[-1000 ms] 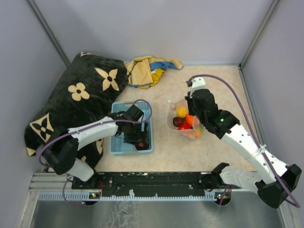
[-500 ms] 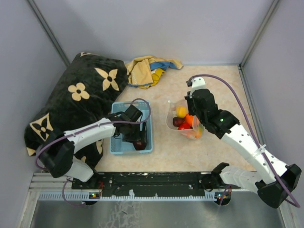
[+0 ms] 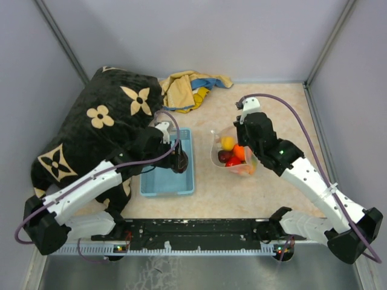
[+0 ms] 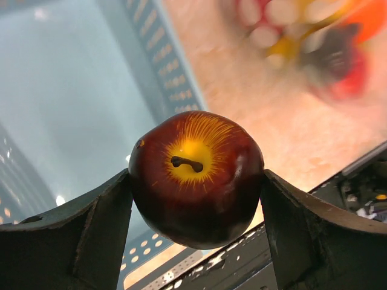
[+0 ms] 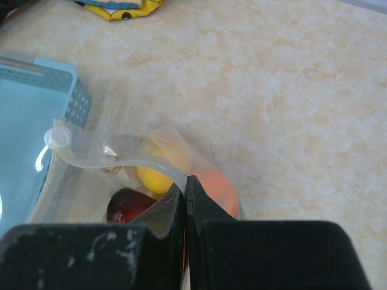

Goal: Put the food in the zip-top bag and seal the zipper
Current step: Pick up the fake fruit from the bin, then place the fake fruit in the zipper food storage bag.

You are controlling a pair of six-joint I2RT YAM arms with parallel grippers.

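My left gripper (image 3: 179, 162) is shut on a dark maroon toy apple (image 4: 196, 175) with a yellow stem patch and holds it above the light-blue basket (image 3: 150, 186). The apple also shows in the top view (image 3: 180, 162). My right gripper (image 3: 240, 130) is shut on the whitish zipper strip (image 5: 130, 159) of the clear zip-top bag (image 3: 221, 158), holding its mouth open right of the basket. Inside the bag lie a yellow fruit (image 5: 152, 178), an orange one (image 5: 214, 188), a dark maroon one (image 5: 128, 205) and a red one (image 3: 233, 161).
A black cushion with tan flower marks (image 3: 91, 130) lies left of the basket, under my left arm. A crumpled yellow-and-blue cloth (image 3: 186, 89) lies at the back. The black rail (image 3: 193, 228) runs along the near table edge.
My left gripper has lifted the maroon apple out of the basket and the arm has swung up and back. The right gripper and bag have stayed nearly still.
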